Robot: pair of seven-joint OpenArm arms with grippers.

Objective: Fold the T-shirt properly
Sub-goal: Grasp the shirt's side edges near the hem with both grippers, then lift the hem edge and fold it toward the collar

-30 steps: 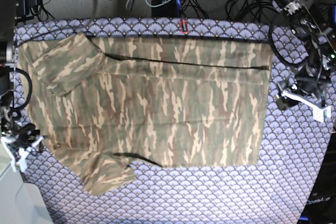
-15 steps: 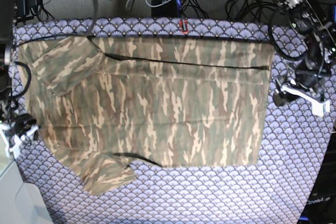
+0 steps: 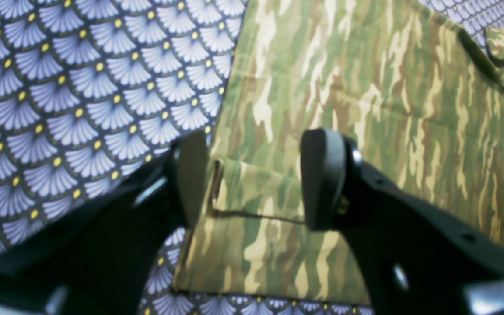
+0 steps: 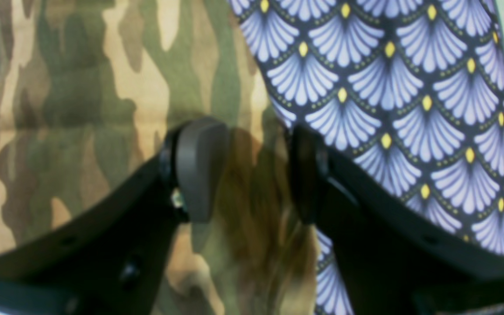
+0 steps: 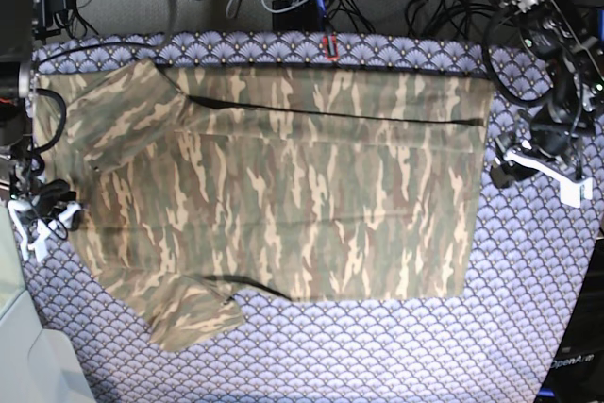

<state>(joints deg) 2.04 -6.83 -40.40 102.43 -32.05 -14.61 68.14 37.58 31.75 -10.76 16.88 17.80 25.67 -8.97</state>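
Lying flat mid-table, the soft camouflage T-shirt has half-open grippers at nine and three o'clock; uneven pinches on single layers could skew the fold.

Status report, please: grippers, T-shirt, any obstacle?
Left gripper open over shirt edge. Right gripper open over opposite edge. T-shirt flat, partly folded. No obstacle visible.

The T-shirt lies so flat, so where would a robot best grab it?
Probably at the T-shirt's side edges, coming in from the cloth outside. In the left wrist view a folded hem corner sits between the open left tool, offering layered fabric to pinch.
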